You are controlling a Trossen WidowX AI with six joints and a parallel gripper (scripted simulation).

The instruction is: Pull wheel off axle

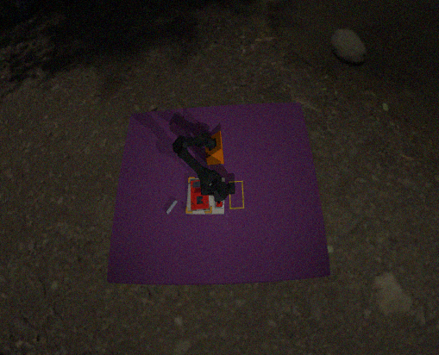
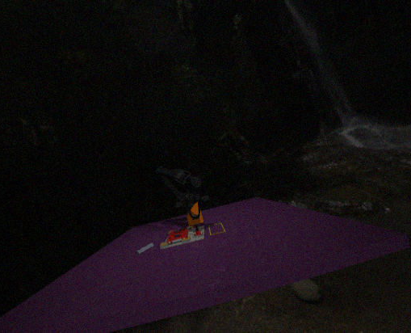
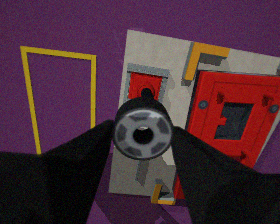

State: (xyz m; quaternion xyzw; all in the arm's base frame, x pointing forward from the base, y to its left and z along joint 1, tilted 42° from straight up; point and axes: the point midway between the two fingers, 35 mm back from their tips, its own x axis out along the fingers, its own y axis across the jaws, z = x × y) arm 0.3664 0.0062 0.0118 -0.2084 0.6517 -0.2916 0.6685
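Observation:
The wheel point(image 3: 143, 142), grey-faced with a dark rim, is held between the fingertips of my gripper point(image 3: 142, 129) point(image 1: 218, 198), which is shut on it. In the wrist view the wheel hangs over the board, with light grey showing through part of its hole. The upright axle point(image 3: 146, 93) shows as a dark tip on a red square just beyond the wheel, which looks clear above it; its lower part is hidden. The marked area is a yellow outline point(image 1: 243, 195) point(image 2: 218, 233) point(image 3: 93, 90) on the table beside the board. The fingers are too dark to make out in the exterior view.
The light grey board point(image 1: 217, 211) point(image 3: 121, 186) carries a raised red plate point(image 1: 195, 204) point(image 3: 207, 135) and orange corner brackets point(image 3: 191, 62). A pale bar point(image 1: 172, 207) point(image 2: 145, 248) lies beyond the board's other side. An orange block point(image 1: 216, 158) stands by the arm's base.

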